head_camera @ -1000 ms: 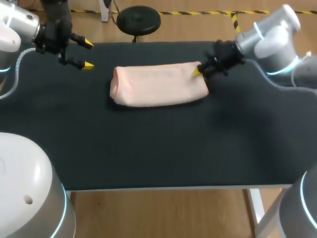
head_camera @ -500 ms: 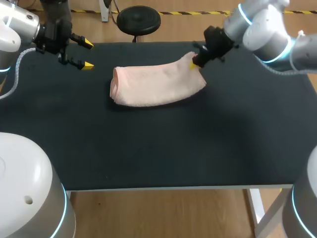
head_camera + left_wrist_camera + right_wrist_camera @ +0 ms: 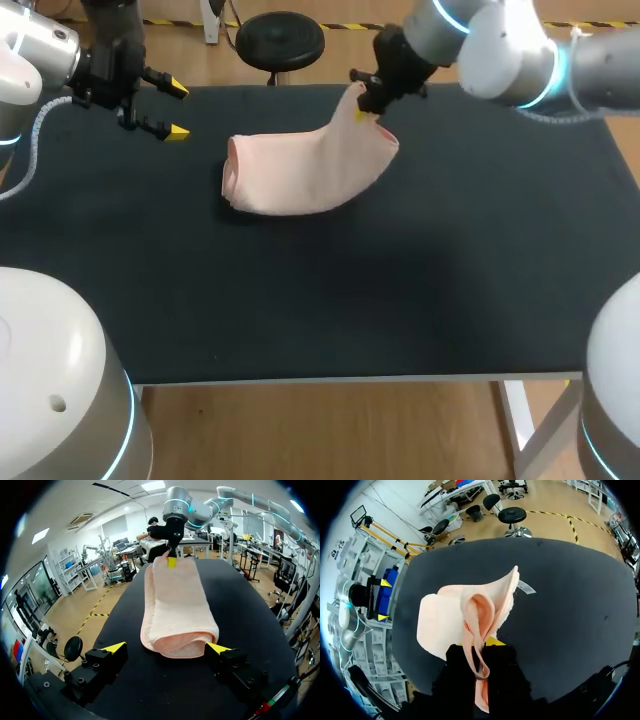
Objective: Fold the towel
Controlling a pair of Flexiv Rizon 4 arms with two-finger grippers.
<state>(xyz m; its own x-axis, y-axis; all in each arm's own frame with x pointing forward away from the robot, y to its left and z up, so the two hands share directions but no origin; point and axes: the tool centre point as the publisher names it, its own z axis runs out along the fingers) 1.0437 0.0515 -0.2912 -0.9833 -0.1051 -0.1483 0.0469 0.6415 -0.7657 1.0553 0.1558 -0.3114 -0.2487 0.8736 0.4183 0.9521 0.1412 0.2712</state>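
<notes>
Towel [image 3: 300,175], long axis left-right

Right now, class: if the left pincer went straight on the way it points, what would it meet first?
Probably the towel, its folded end just ahead of the left pincer; depth is unclear.

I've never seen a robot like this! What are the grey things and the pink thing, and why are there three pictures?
These are two robot arms at a black table. One picture looks down from above, behind the robot. The other two come from small cameras on each arm's wrist. The pink thing is a towel, folded on the table. Each arm ends in a gripper: two fingers with yellow tips. The right gripper pinches one end of the towel and holds it up off the table. The left gripper is open, holding nothing, near the towel's other end.
</notes>
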